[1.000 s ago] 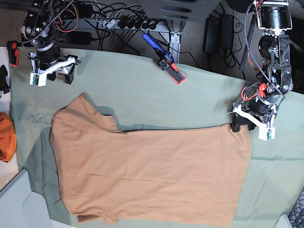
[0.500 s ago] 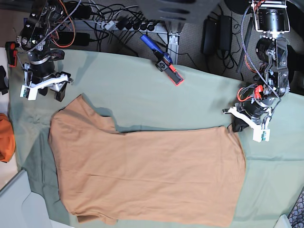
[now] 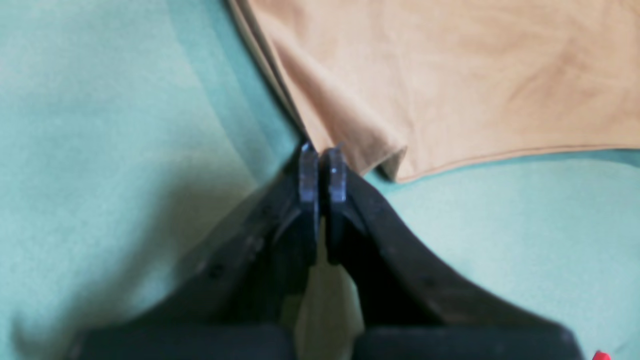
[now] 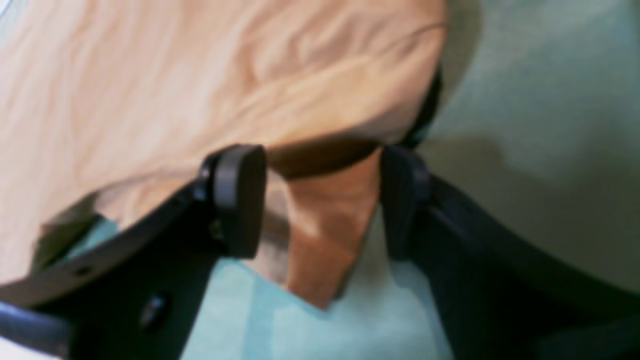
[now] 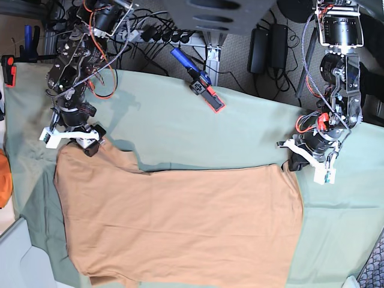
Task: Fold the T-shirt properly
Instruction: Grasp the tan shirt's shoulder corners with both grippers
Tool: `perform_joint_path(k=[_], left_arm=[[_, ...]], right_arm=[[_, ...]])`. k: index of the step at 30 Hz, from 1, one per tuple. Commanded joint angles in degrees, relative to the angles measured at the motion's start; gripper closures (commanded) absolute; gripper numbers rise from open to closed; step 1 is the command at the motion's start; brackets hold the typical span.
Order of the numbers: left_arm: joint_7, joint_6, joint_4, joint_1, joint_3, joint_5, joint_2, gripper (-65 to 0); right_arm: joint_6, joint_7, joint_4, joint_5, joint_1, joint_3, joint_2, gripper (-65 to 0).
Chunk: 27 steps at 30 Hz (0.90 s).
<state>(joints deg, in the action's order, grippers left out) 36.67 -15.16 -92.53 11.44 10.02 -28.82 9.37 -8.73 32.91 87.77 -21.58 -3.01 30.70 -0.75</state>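
Note:
The tan T-shirt (image 5: 180,222) lies spread flat on the green tablecloth (image 5: 240,132), one sleeve toward the upper left. My left gripper (image 5: 297,162) sits at the shirt's upper right hem corner. In the left wrist view its jaws (image 3: 322,167) are pressed together, and the T-shirt (image 3: 450,75) edge runs into the tips, with a small raised fold beside them. My right gripper (image 5: 90,143) is at the sleeve tip. In the right wrist view it (image 4: 320,200) stands open, with a fold of the T-shirt (image 4: 150,100) sleeve lying between its fingers (image 4: 240,200).
A blue and red tool (image 5: 198,81) lies at the tablecloth's far edge. Cables and power bricks (image 5: 264,42) crowd the floor behind. An orange object (image 5: 3,186) shows at the left border, and a pale bin (image 5: 18,258) sits at the lower left.
My left gripper has gone from open to shut at the hem corner. My right arm has come down from the bare tablecloth onto the sleeve tip. The whole scene sits shifted in the base view.

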Motion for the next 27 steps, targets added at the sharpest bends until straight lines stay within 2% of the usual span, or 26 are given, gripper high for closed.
perform_joint_path(k=[1, 5, 7, 10, 12, 14, 16, 19, 22, 27], left_arm=[[-0.81, -1.16, -0.76, -0.63, 0.07, -0.57, 0.35, 0.0], [-0.81, -1.16, -0.76, -0.63, 0.07, -0.55, 0.37, 0.0], [-0.85, -1.16, -0.76, -0.63, 0.07, -0.57, 0.52, 0.0], [-0.92, -1.14, -0.76, -0.63, 0.07, -0.59, 1.14, 0.0], [-0.96, -1.14, -0.76, -0.66, 0.07, -0.59, 1.49, 0.0], [-1.16, -1.14, -0.76, -0.66, 0.07, -0.76, 1.92, 0.0], [-1.29, -1.16, -0.76, -0.63, 0.07, -0.74, 2.25, 0.0], [-1.29, -1.18, -0.76, -0.63, 0.07, -0.76, 2.23, 0.0], [-0.83, -1.18, -0.76, -0.61, 0.07, -0.74, 2.25, 0.0], [-0.15, -5.51, -0.79, 0.24, 0.07, -2.14, 2.27, 0.0]], right_arm=[[1.27, 1.33, 0.35, -0.5, 0.39, -0.07, -0.66, -36.0], [1.25, 1.7, 0.35, -0.44, 0.44, -0.07, -1.81, -35.4], [1.25, 2.03, 0.35, -0.26, 0.44, -0.07, -1.79, -26.7], [1.18, 3.26, 0.35, 1.11, 0.44, -0.07, -1.79, -8.4], [0.96, 3.39, 0.35, 2.01, 0.42, -0.07, -1.79, -2.8], [0.96, 3.63, 0.35, 2.38, 0.44, -0.07, -1.75, 0.0], [0.92, 4.68, 0.39, 2.78, 0.44, -0.07, -1.7, 0.0], [-1.68, 6.82, 0.42, 2.69, 0.42, -0.07, -0.83, 0.0], [-2.89, 8.28, 0.83, 1.75, 0.24, -0.07, 0.68, 0.0], [-4.07, 9.4, 3.3, -0.76, -2.99, -0.07, 4.26, 0.0]])
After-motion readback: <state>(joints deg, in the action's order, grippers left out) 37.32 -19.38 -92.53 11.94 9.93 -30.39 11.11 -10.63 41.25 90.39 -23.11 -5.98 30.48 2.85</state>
